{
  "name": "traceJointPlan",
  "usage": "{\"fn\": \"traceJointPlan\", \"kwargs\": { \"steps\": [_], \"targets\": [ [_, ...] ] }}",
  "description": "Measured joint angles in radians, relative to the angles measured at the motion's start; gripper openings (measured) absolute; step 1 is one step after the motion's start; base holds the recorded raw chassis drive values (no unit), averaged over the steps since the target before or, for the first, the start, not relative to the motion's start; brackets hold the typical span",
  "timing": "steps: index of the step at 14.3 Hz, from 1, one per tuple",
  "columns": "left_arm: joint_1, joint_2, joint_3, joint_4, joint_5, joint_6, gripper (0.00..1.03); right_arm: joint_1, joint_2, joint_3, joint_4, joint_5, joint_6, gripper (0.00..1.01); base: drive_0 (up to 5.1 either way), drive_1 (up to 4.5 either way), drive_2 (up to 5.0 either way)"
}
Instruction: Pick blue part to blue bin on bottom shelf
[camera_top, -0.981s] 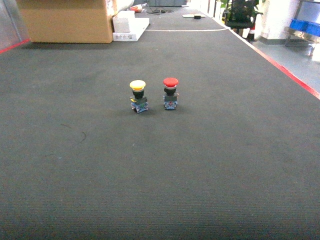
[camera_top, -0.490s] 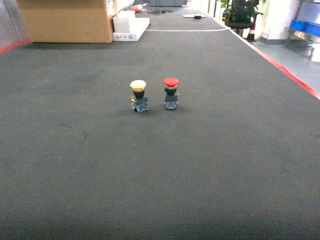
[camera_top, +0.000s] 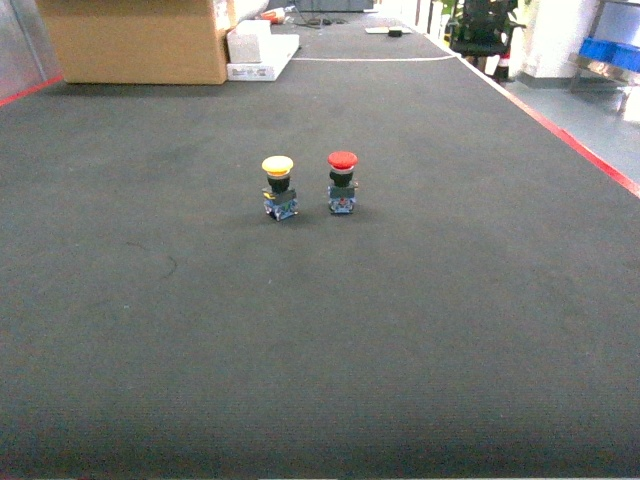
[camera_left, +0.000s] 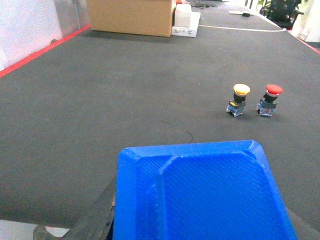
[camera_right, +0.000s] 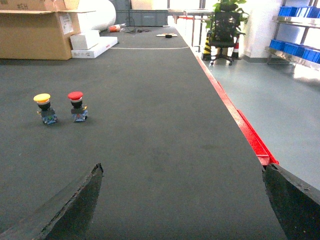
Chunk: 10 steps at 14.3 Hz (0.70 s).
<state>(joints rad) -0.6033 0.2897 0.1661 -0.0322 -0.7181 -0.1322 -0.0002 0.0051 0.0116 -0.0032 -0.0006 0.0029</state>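
Filling the lower half of the left wrist view, the blue part (camera_left: 200, 192) sits right under the camera, its textured face and raised ridge lines plain to see. Dark finger (camera_left: 92, 220) edges show at its lower left corner, so the left gripper (camera_left: 200, 220) looks clamped on it, carried close for transport; the far side of the grasp is cut off by the frame, so this is a judgement rather than a certainty.

The right gripper (camera_right: 182, 205) hangs idle, its two dark fingers (camera_right: 70, 205) standing wide apart at the bottom corners of the right wrist view with only dark floor mat (camera_right: 150, 150) between them.

Near the centre of the head view, slightly above the middle, a yellow-capped switch (camera_top: 279, 187) and a red-capped switch (camera_top: 342, 182) stand upright just beside each other, well apart from both arms and not part of the job.

Neither the blue bin nor the bottom shelf can be picked out with confidence; blue crates (camera_right: 295, 12) on a steel rack (camera_right: 287, 47) sit at the upper right of the right wrist view, too far off to tell. The part seems in hand, with the trip to the shelf yet to come.
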Motion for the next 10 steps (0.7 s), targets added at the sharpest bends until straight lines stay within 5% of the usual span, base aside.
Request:
{"fn": "traceJointPlan", "kwargs": {
  "steps": [10],
  "targets": [
    [0.002,-0.002,0.000,-0.001,-0.002,0.000,0.44,0.000,0.000,0.000,-0.002,0.000,0.000,0.98,-1.5,-1.49,-1.5]
  ]
}}
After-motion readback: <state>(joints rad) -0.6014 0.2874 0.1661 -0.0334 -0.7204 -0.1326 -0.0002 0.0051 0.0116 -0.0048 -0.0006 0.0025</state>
